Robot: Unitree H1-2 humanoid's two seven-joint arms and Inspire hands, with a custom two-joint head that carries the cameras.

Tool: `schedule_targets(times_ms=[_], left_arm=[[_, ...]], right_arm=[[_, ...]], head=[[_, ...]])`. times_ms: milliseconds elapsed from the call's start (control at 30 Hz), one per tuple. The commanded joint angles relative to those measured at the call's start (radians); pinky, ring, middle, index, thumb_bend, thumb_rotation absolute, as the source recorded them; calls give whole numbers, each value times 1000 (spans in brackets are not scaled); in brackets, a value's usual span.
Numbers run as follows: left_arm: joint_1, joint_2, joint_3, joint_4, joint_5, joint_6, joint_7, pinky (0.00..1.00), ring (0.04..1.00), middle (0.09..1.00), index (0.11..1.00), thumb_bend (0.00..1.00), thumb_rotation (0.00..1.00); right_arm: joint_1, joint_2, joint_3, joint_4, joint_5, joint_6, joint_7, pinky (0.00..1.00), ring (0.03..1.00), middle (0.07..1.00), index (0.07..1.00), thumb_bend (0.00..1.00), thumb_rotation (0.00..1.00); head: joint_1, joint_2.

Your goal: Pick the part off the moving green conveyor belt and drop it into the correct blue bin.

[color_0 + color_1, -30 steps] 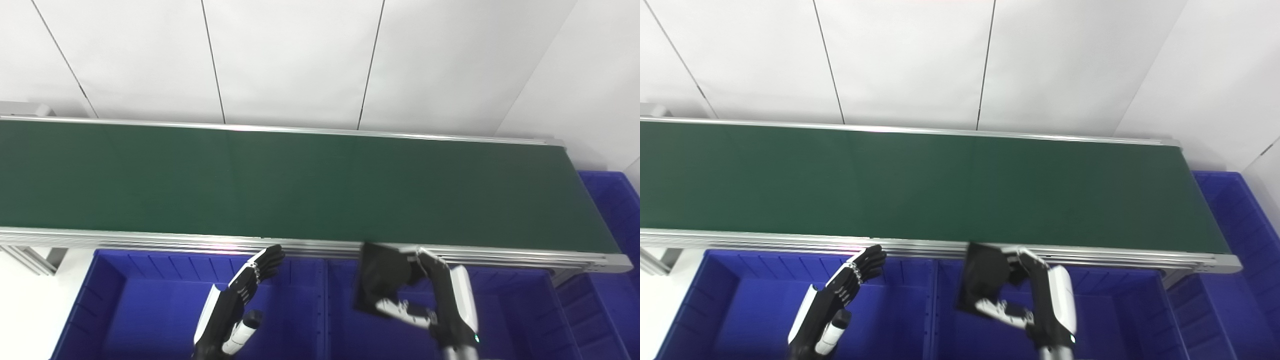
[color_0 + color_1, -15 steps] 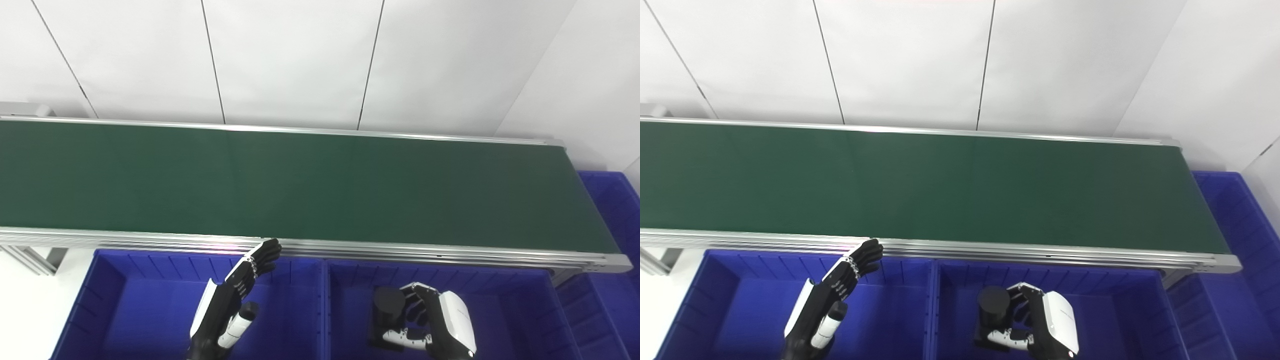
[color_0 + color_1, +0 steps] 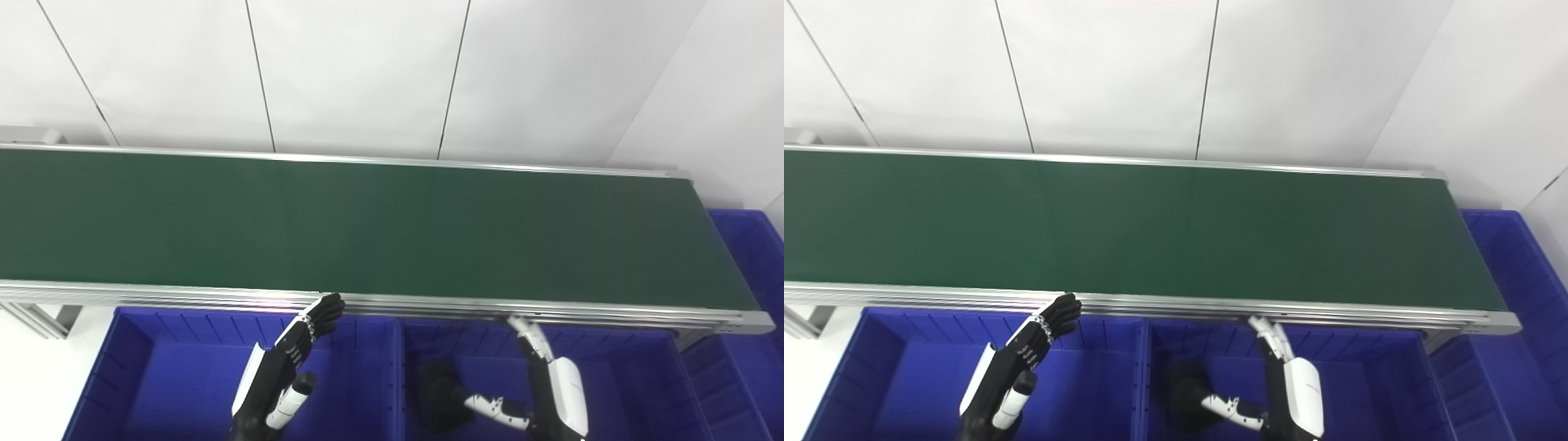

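The black part (image 3: 442, 395) lies inside the middle blue bin (image 3: 631, 380), near its left wall, free of any hand. My right hand (image 3: 545, 373) hovers over that bin just right of the part, open, fingers stretched up toward the conveyor's rail and thumb pointing at the part. My left hand (image 3: 288, 361) is open and flat over the left blue bin (image 3: 177, 367), fingertips near the rail. The green conveyor belt (image 3: 367, 226) carries nothing in view.
A third blue bin (image 3: 753, 245) stands past the belt's right end. An aluminium rail (image 3: 184, 294) runs along the belt's near side just above the bins. White wall panels are behind the belt.
The right hand carried the black part down from the rail into the middle bin, then opened; the part now lies loose in the bin. The left hand barely moved.
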Motion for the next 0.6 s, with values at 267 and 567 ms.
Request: schedule_targets(times_ms=[267,567], left_arm=[[9,-1,24,-43,-2,-29,-21,844,860,850,844,686,910],[14,-8,46,-40,-16,-29,-45,863,875,862,860,744,916]], right_arm=[[68,-9,107,-194,319,-125,49,801,882,953,1000,908,576],[55,-71,180,-193,555,-123,262,804,862,910,987,926,599]], head=[[1,0],[19,-3]])
